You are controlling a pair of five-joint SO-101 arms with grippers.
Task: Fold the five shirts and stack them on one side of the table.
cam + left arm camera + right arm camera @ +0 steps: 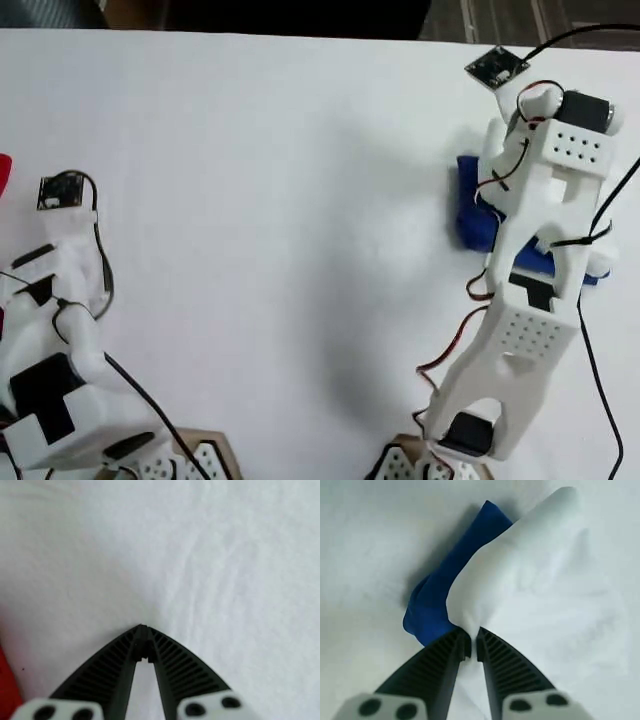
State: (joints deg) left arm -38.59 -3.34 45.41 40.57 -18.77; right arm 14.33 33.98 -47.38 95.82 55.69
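Right wrist view, right gripper clenched on rumpled white shirt over bunched blue shirt, left gripper clenched empty

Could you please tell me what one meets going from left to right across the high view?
Red cloth at the edge → left arm → bare white table → blue shirt.

Robotics lab, white table, two arms
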